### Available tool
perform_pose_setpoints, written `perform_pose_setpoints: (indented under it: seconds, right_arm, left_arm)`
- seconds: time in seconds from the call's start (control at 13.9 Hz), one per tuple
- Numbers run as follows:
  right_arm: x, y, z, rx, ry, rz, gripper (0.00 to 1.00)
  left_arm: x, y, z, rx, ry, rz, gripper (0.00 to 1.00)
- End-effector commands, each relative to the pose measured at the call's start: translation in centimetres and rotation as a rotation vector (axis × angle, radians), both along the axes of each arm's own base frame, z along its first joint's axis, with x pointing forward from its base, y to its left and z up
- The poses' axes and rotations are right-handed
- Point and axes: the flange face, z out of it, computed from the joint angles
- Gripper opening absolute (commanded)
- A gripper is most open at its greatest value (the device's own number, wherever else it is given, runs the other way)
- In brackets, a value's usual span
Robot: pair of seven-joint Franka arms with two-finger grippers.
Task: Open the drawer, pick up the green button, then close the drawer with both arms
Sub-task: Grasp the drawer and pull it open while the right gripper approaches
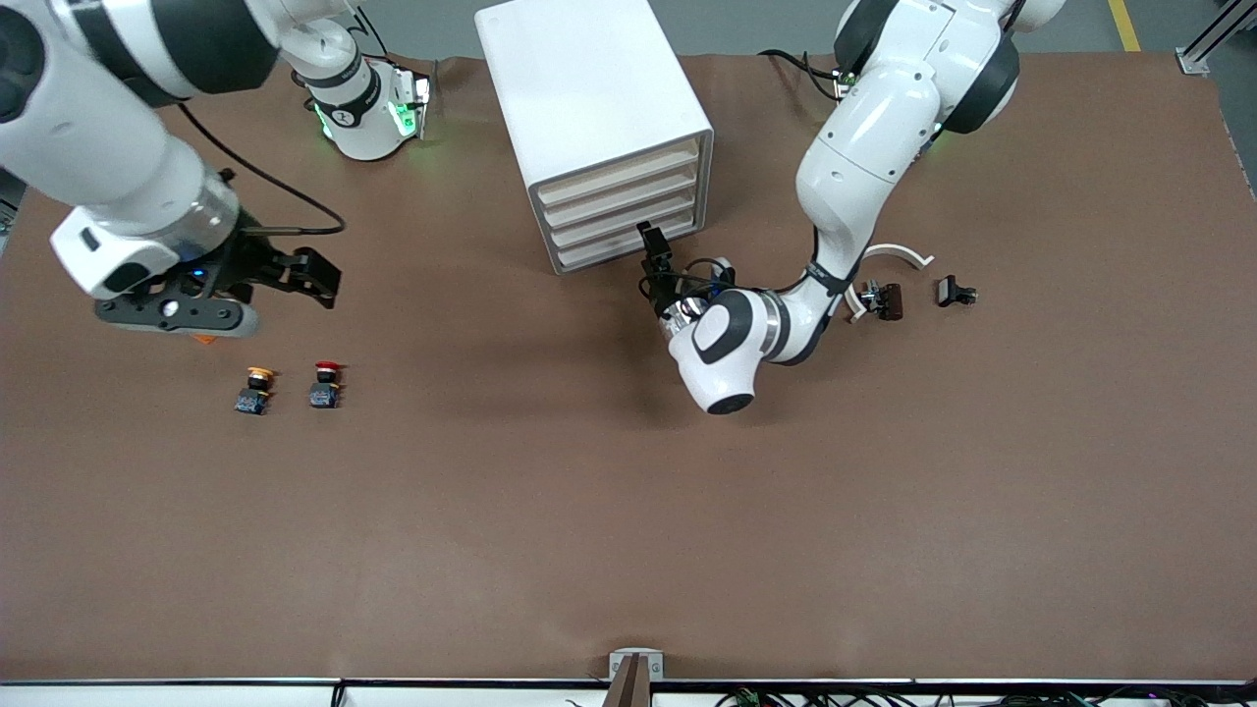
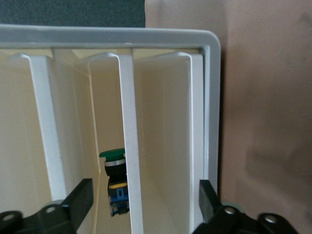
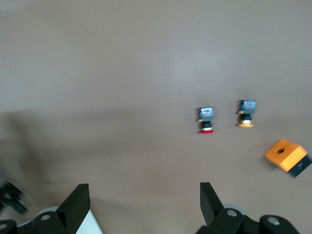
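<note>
The white cabinet (image 1: 589,88) stands at the robots' edge of the table with all four drawers in. The lowest drawer (image 1: 614,251) has a cream front. My left gripper (image 1: 653,245) is right in front of it, at the left arm's end, open and empty. In the left wrist view its fingers (image 2: 80,199) stand apart on either side of that drawer's front (image 2: 168,146). The green button (image 2: 114,181) shows inside the second-lowest drawer, past that drawer's white rim. My right gripper (image 1: 319,278) is open and empty above the table toward the right arm's end; in its wrist view the fingers (image 3: 78,202) are wide apart.
A red-capped button (image 1: 325,385) and a yellow-capped one (image 1: 257,390) stand below the right gripper, with an orange block (image 3: 285,154) close by. Two small black parts (image 1: 884,299) (image 1: 955,292) and a white curved piece (image 1: 899,253) lie toward the left arm's end.
</note>
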Motion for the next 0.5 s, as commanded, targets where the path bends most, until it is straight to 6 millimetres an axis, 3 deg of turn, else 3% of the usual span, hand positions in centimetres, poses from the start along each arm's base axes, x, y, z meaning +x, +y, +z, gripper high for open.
perform_pose_setpoints:
  seconds: [0.0,0.22,0.43]
  right_arm:
    - [-0.6,3.7,-0.2,0.002,0.005,-0.112,1.00]
    - [-1.4,6.8,-0.8,0.030,0.029,-0.235,1.00]
    - [-0.8,8.5,-1.7,0.081,0.077,-0.391,1.00]
  left_arm:
    - [-0.8,-0.8,-0.3,0.003,0.017,-0.011,0.77]
    - [-2.3,-2.4,0.1,-0.001,0.010,-0.048,0.68]
    - [-3.3,-3.3,0.1,0.003,0.007,-0.073,0.57]
